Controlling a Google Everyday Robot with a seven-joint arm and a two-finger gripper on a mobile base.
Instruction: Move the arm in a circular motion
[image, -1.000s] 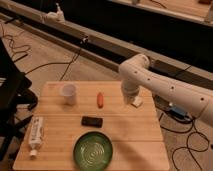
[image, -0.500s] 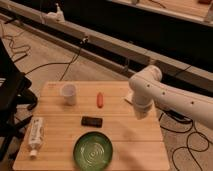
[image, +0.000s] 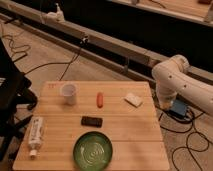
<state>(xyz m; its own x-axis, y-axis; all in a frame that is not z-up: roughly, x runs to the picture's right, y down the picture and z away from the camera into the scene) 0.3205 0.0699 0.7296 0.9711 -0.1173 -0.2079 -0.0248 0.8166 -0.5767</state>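
The glossy white arm (image: 176, 78) with small dark dots comes in from the right edge, bends at a bulbous joint and points down just past the right edge of the wooden table (image: 125, 135). The gripper (image: 163, 101) is at the arm's lower end, beside the table's far right corner and near a pale flat block (image: 133, 99). It is not over the table.
On the table lie a white cup (image: 69, 93), an orange-red stick (image: 100, 99), a small black device (image: 92, 121), a green plate (image: 93, 150) and a white bottle (image: 35, 134). A black chair (image: 10, 92) stands at the left. Cables and a blue box (image: 178, 108) lie on the floor at the right.
The arm has swung right and back, from above the table's far right part to beyond its right edge. This uncovered the pale block.
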